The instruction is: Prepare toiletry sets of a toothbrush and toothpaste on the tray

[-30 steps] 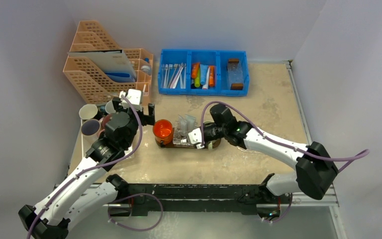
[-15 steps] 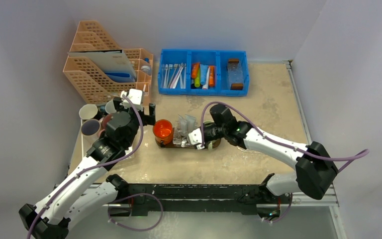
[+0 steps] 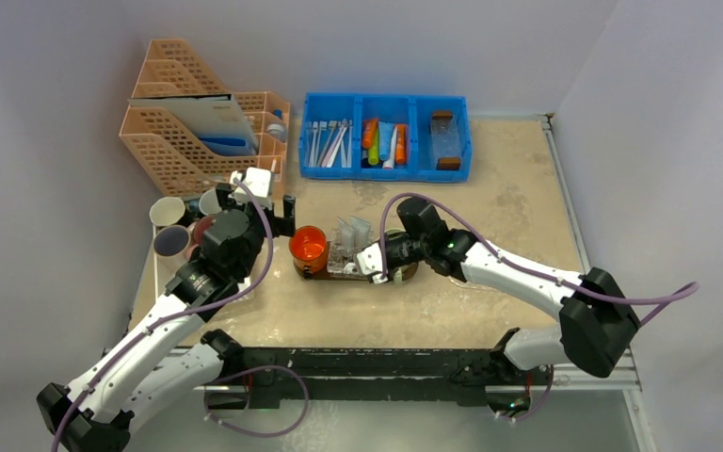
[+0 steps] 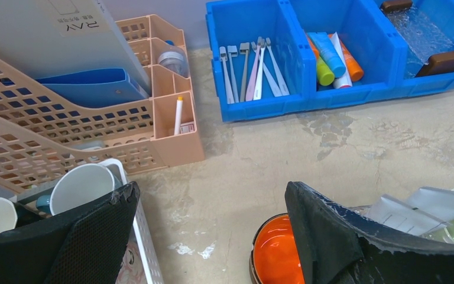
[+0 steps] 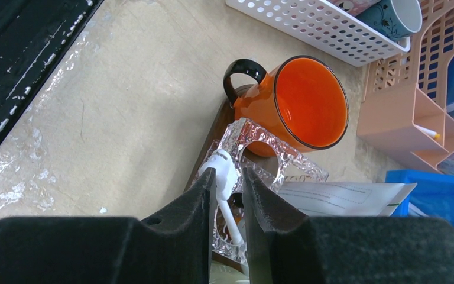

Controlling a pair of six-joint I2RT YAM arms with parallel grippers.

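1. Now, toothbrush (image 5: 221, 167) sits loose in the part-open right gripper (image 5: 229, 176), over the clear holder (image 5: 272, 165) on the tray (image 5: 210, 139).
2. Just beside, the orange mug (image 5: 307, 100) stands on that tray.
3. Meanwhile the left gripper (image 4: 210, 195) hangs wide open, empty, above the table (image 4: 272, 154).

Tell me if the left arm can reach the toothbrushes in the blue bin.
Probably yes: the left gripper is open and empty, nothing stands between it and the open-topped blue bin, and the toothbrushes lie uncovered.

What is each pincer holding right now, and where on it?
The right pincer holds nothing, part open around a white toothbrush near its thicker end, over the clear holder; the left pincer is open, empty.
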